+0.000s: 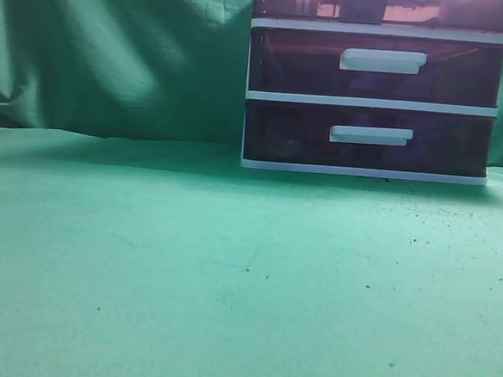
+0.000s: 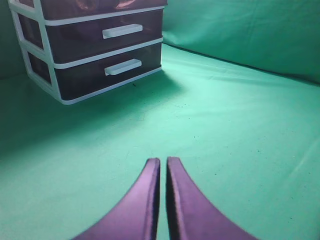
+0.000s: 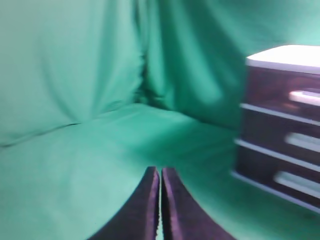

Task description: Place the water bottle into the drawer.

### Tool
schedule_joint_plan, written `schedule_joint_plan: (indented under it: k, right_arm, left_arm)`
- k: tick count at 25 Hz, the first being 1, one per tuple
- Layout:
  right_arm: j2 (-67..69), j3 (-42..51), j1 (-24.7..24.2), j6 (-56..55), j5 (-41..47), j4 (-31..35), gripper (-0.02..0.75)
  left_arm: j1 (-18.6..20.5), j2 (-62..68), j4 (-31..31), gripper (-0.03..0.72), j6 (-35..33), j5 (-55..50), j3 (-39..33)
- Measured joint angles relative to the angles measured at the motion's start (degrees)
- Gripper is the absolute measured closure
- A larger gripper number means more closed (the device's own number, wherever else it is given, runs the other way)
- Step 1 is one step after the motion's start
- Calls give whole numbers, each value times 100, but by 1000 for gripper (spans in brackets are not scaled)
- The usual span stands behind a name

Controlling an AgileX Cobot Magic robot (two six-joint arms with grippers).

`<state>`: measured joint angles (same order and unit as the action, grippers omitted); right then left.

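**Both grippers closed over green cloth, drawers shut**

The left gripper [image 2: 163, 161] is hanging above the table with its two dark purple fingers [image 2: 145, 200] pressed nearly together, only a thin slit showing between them, and nothing is sitting in that slit. The right gripper [image 3: 160, 171] is doing the same: its fingers [image 3: 177, 210] are lying side by side, tips almost touching, holding nothing.

Beneath both, the green cloth [image 1: 185, 270] is covering the table and is rising as a wrinkled backdrop behind it; small dark specks are dotting it in the exterior view.

Farther out, the drawer unit [image 1: 375, 85] is standing at the back of the table, right of centre in the exterior view. It is showing dark translucent drawer fronts in a white frame, each with a pale handle [image 1: 370, 135]. All visible drawers are sitting flush and closed. The left wrist view is catching the unit [image 2: 90, 45] at upper left, well apart from the fingers; the right wrist view is showing it [image 3: 280, 130] blurred at the right edge.

The water bottle is not appearing in any view.
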<state>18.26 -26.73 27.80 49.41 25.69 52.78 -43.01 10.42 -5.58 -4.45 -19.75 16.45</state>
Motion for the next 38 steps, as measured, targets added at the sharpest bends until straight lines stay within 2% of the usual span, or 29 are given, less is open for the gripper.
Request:
schedule_joint_plan:
  k: [3,5,11,13,15,20,38]
  right_arm:
    - [-279,556,-317,-171,-741,-416,738]
    - [-670,953,-751,-578,-874,-953,738]
    - [-1565,1775,-2000,-3398,-708,-3657,738]
    - [-1781,2020,-2320,-4168,-629,-4323,738]
    - [-1875,2311,-2518,-4588,-629,-4691,738]
    - [-1874,2822,-2607,-4796,-549,-4845,738]
    - [-1874,2820,-2607,-4834,-345,-4845,738]
  left_arm:
    - [0,-3,0,688,0,0,0]
    - [0,-3,0,688,0,0,0]
    - [0,-3,0,688,0,0,0]
    - [0,-3,0,688,0,0,0]
    - [0,-3,0,688,8,0,0]
    - [0,-3,0,688,8,0,0]
    - [0,-3,0,688,8,0,0]
